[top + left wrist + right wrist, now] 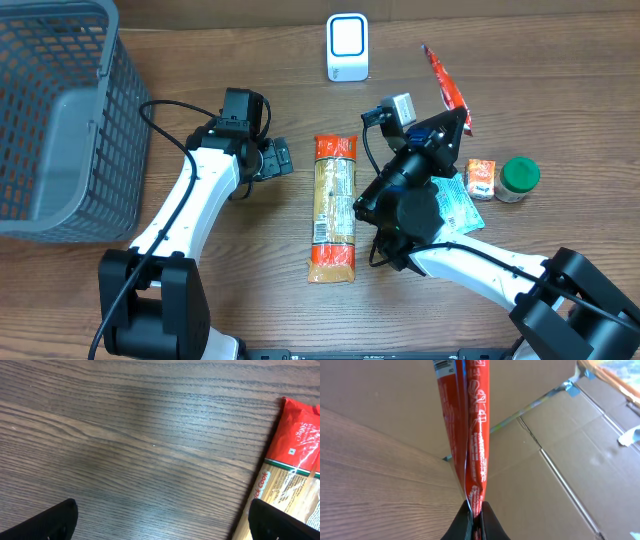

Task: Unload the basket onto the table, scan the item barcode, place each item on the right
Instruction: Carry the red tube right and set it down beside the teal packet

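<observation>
A thin red packet [445, 88] is held up edge-on above the table, with my right gripper [456, 122] shut on its lower end. In the right wrist view the red packet [470, 425] rises straight up from the pinched fingers of my right gripper [476, 510], and a bit of barcode [442, 365] shows at its top edge. The white scanner [347, 47] stands at the back centre, left of the packet. My left gripper [274, 160] hovers open and empty over bare wood [162, 520], just left of a long pasta packet [334, 205].
A grey plastic basket [50, 120] fills the left side. An orange carton [481, 178], a green-lidded jar [519, 178] and a flat teal-and-white packet [462, 205] lie at the right, by my right arm. The pasta packet [295, 470] edges the left wrist view.
</observation>
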Tool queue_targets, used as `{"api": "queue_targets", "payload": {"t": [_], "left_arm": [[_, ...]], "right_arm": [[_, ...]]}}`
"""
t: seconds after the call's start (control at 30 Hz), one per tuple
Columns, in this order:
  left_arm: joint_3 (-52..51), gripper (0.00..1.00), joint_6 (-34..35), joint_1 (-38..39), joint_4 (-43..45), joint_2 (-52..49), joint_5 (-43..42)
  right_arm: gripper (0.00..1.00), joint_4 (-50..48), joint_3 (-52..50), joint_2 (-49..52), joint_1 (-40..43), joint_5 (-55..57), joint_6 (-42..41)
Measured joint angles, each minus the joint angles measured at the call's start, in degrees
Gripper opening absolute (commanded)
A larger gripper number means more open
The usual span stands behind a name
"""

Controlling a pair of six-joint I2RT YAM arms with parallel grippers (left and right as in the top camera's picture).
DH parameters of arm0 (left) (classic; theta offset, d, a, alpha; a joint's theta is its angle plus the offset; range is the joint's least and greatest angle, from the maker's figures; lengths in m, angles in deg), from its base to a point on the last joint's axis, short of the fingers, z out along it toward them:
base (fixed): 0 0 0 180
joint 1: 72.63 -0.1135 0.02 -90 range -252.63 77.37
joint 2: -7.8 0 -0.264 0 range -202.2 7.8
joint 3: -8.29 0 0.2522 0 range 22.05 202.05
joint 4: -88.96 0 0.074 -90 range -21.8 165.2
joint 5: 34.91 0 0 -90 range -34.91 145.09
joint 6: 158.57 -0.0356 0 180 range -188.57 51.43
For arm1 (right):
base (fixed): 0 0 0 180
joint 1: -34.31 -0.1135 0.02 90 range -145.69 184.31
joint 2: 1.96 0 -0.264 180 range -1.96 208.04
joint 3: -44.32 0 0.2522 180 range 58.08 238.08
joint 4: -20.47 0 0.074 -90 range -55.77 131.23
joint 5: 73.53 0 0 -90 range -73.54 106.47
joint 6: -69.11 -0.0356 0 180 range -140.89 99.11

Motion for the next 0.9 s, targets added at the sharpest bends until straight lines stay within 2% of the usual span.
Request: {"api": "queue_targets", "payload": {"t": [0.27,0.53,0.83,0.9], "left_arm": [[0.0,1.00,0.0,0.0,0.0,0.0,0.0],[0.0,1.00,0.0,0.0,0.0,0.0,0.0],[0.0,1.00,0.0,0.0,0.0,0.0,0.0],[0.0,1.00,0.0,0.0,0.0,0.0,0.0]], "right_arm": [[0.03,3.2,-0.1,0.0,0.5,-0.1,-3.4],[0.03,19.6,-0.1,0.1,7.4,-1.7,-12.7],[0.03,21.5,-0.1,0.1,8.0,-2.6,-20.8],[0.03,24.8,-0.1,0.1,8.0,-2.8,-23.8]]}}
